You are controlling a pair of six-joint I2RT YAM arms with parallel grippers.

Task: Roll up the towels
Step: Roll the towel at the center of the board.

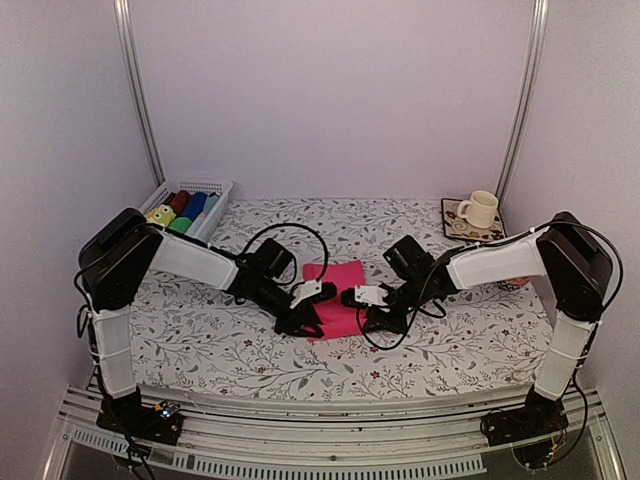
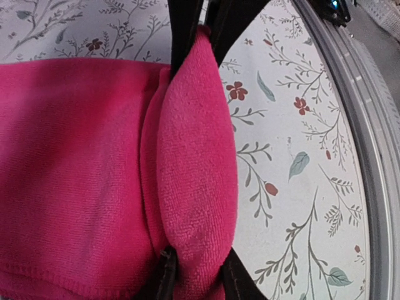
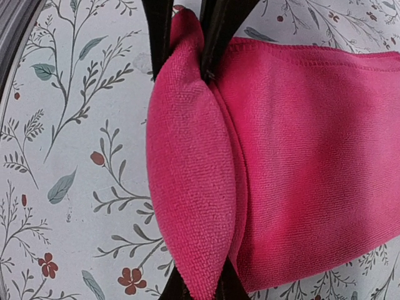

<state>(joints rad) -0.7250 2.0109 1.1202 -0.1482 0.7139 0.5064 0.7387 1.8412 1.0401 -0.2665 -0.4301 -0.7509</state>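
The hot pink towel [image 1: 340,282] lies flat on the flowered tablecloth at the middle of the table. Its near edge is lifted into a fold [image 2: 197,156]. My left gripper [image 1: 303,320] is opening on the left end of that fold, with the cloth bulging between its black fingers [image 2: 165,278]. At the right end of the same fold [image 3: 190,169], my right gripper [image 1: 377,318] is pinched shut on the cloth. A lime-yellow patterned cloth [image 1: 160,213] sits in the white basket at the back left.
The white basket [image 1: 216,186] at the back left also holds dark red, blue and green rolls [image 1: 188,207]. A cream mug [image 1: 480,208] stands on a patterned coaster [image 1: 458,226] at the back right. Metal rails run along the table's near edge [image 2: 369,150].
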